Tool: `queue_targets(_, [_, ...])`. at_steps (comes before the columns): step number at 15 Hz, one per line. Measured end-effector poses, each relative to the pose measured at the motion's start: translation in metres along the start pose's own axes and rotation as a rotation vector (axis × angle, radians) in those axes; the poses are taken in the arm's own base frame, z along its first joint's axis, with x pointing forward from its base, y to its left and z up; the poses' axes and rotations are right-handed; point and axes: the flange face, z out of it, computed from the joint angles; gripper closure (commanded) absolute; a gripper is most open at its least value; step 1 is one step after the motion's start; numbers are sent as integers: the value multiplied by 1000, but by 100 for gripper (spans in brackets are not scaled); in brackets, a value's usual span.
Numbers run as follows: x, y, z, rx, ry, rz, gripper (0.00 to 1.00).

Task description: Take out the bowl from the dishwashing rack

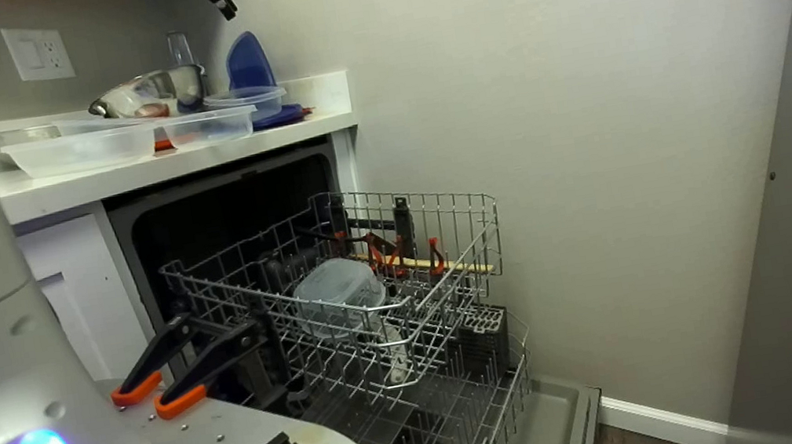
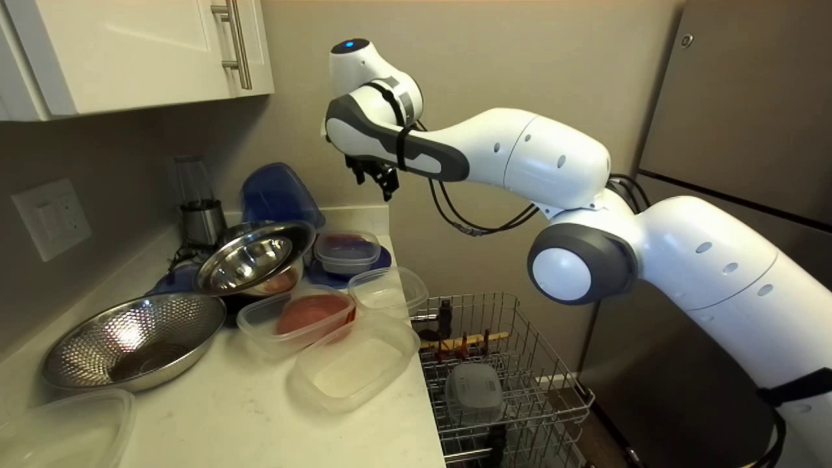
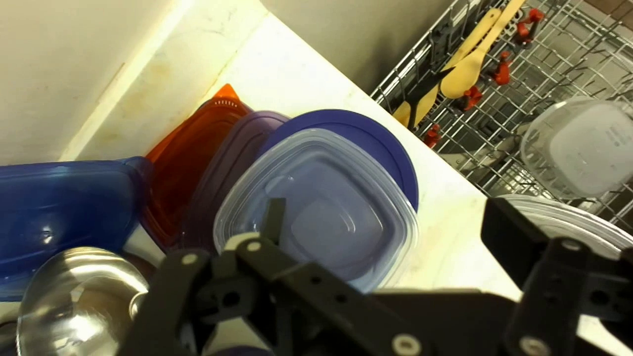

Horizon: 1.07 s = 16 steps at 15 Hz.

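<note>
Here we list two clamps [image 1: 215, 362], in an exterior view alone; one bowl [image 3: 581, 148] upturned in the rack [image 1: 401, 304]; one bowl [image 3: 316, 212] upright over a blue lid [image 3: 381, 145], below one gripper [image 3: 387, 223], spread and unloaded.

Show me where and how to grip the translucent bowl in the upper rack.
Likely low on two opposite walls of the translucent bowl, from above, if the gripper can span it. It lies base up, so no rim is free on top; the walls narrow toward the base, so a high grip may slip. The upper rack fences its sides.
</note>
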Motion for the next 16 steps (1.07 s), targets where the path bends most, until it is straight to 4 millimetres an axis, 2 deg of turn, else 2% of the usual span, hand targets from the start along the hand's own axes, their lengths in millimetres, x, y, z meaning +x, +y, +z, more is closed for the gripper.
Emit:
queue_targets(3, [-10,-7,-19,39,44,17,0])
queue_targets(7, [-26,-18,-32,99,109,45,0])
queue_targets(10, [-37,-21,-35,118,124,75,0])
queue_targets(16, [-33,-21,-32,121,125,70,0])
